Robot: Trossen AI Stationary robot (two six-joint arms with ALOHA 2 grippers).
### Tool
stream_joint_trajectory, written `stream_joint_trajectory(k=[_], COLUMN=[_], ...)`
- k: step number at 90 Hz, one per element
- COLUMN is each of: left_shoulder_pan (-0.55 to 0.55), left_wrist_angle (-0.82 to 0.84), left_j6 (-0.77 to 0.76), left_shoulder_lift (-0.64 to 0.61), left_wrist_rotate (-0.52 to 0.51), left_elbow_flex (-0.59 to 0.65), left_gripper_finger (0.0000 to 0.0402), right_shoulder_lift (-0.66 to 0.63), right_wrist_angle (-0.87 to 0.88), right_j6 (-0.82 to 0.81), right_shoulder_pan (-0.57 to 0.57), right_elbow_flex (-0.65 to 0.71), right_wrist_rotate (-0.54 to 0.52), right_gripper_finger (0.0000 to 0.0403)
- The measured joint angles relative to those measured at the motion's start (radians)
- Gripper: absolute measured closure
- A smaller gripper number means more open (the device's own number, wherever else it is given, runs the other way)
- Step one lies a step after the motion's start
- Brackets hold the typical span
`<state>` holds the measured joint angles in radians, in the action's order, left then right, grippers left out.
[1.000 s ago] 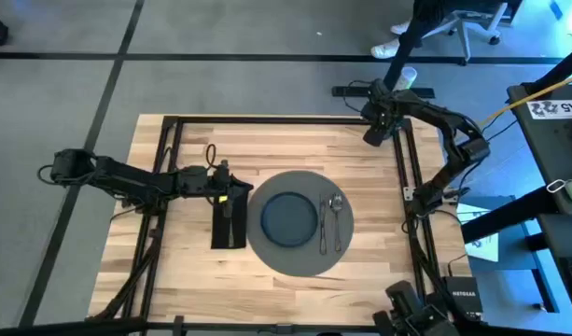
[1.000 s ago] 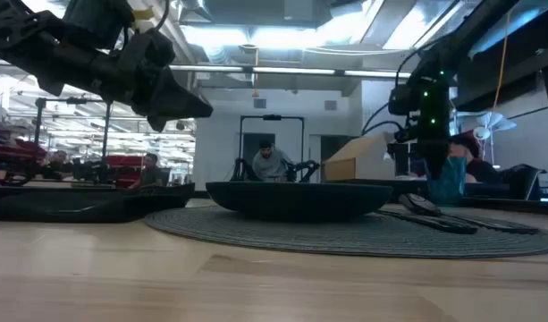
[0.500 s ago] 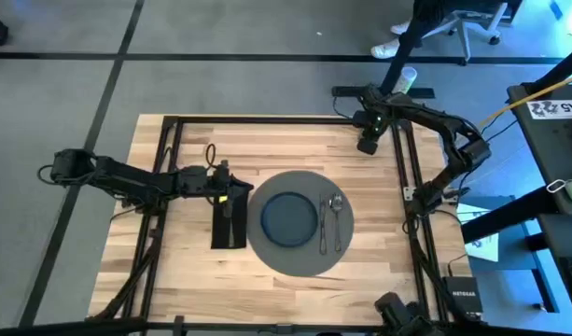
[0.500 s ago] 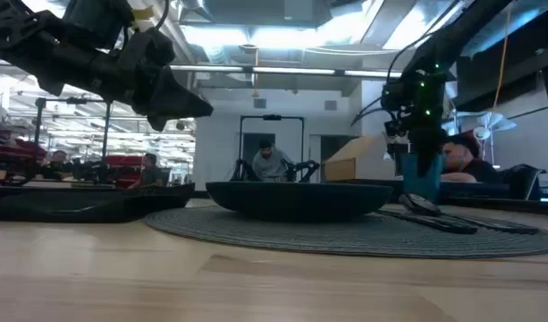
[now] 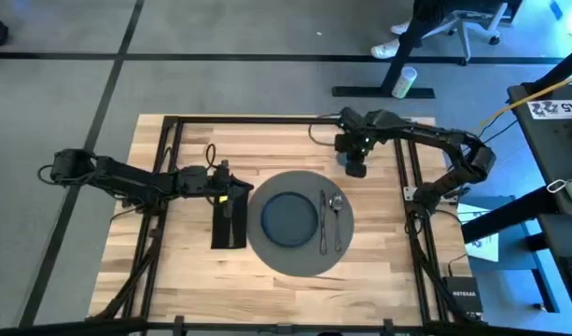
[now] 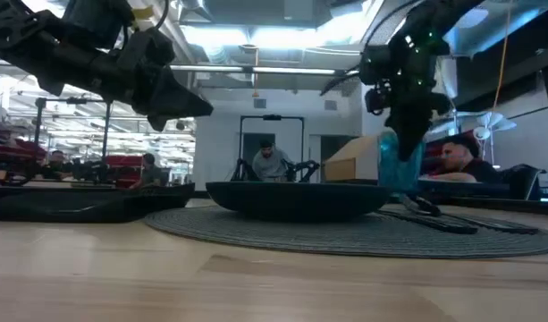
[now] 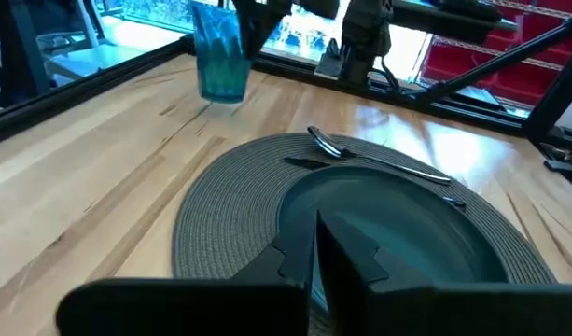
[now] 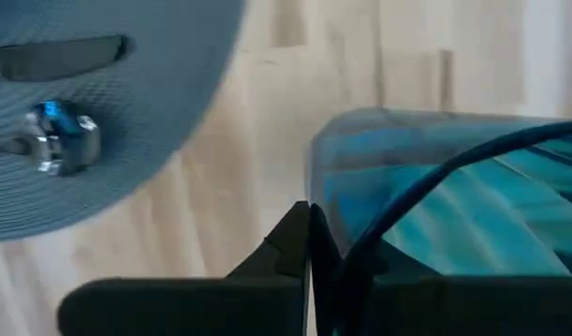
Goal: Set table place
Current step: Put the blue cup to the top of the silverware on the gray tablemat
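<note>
Carrying the cup: we are bringing a blue translucent cup (image 6: 399, 161) in over the table (image 5: 192, 280) with our right gripper (image 5: 356, 164), its fingers pinching the cup, which is hanging clear of the wood.
Place: the placemat (image 5: 295, 257) is lying mid-table, already bearing the plate (image 5: 289, 218), a knife (image 5: 324, 224) and a spoon (image 5: 337, 219); the napkin (image 5: 228, 224) is lying just beside its left edge.
Left gripper (image 5: 231, 191): we are hovering over the napkin; we cannot tell its finger state.
Next move: we are judging that the cup needs lowering upright onto bare wood just beyond the cutlery, then releasing.
</note>
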<state>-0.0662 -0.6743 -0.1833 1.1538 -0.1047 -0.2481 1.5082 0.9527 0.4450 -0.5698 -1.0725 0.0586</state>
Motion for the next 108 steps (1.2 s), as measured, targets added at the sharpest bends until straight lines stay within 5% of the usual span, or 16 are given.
stream_joint_trajectory(k=[22, 108], left_shoulder_pan=[0.0, 0.001], left_wrist_angle=[-0.008, -0.018], left_j6=[-0.004, -0.014], left_shoulder_lift=[0.0, 0.0], left_wrist_rotate=[0.0, 0.0], left_elbow_flex=[0.0, 0.0], left_gripper_finger=[0.0402, 0.0402], right_shoulder_lift=[0.0, 0.098], right_wrist_angle=[-0.009, 0.021], right_j6=[-0.083, -0.119], right_shoulder_pan=[0.105, 0.191], right_elbow_flex=[0.0, -0.001], right_wrist_rotate=[-0.083, 0.025], right_gripper_finger=[0.0398, 0.0397])
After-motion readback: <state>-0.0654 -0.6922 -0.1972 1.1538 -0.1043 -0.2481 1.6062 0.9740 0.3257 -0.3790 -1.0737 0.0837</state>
